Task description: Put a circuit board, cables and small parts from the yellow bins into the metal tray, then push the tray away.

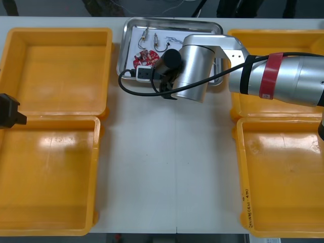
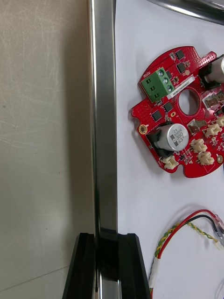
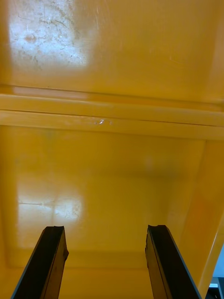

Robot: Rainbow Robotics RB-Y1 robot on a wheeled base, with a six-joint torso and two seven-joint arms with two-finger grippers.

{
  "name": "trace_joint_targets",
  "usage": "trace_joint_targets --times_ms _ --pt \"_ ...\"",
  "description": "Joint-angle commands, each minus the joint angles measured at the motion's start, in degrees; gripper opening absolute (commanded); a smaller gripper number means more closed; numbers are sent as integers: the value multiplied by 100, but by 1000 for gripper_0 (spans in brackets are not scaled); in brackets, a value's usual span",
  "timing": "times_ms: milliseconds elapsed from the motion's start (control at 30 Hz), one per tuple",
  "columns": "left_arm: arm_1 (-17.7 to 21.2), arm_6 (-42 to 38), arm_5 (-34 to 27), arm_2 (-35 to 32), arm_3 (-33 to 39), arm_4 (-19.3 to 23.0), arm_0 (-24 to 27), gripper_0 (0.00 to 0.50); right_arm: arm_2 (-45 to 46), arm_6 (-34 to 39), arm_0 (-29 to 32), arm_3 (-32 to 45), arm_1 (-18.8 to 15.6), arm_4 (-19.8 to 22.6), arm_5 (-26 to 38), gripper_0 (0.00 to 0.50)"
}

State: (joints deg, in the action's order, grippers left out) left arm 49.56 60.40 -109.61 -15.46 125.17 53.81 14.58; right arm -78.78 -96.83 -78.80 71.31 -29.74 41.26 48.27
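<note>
The metal tray (image 1: 174,21) lies at the table's far middle, white inside. In it are a round red circuit board (image 1: 144,58), cables (image 1: 163,47) and small metal parts (image 1: 146,34). My right arm reaches across from the right to the tray's near rim. In the right wrist view my right gripper (image 2: 106,237) is shut on the tray's rim (image 2: 104,117), one finger outside it and one inside. The circuit board (image 2: 179,112) and a red and yellow cable (image 2: 185,229) lie just inside. My left gripper (image 1: 9,111) waits open at the far left, over a yellow bin (image 3: 112,177).
Two yellow bins stand at the left, far (image 1: 61,33) and near (image 1: 50,229), and two at the right, far (image 1: 241,37) and near (image 1: 283,124). Bare table (image 1: 167,167) runs between them. The table's far edge lies just beyond the tray.
</note>
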Motion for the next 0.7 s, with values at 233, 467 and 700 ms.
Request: trace_joint_targets --times_ms 233,467,700 --pt "247 367 -39 -168 148 42 -87 500 -41 -257 -338 -29 -14 49 -45 347" --pt "247 367 -39 -168 148 42 -87 500 3 -222 -356 -38 47 58 60 500" --pt "247 367 -39 -168 148 42 -87 500 460 -292 -365 -3 197 427 631 500"
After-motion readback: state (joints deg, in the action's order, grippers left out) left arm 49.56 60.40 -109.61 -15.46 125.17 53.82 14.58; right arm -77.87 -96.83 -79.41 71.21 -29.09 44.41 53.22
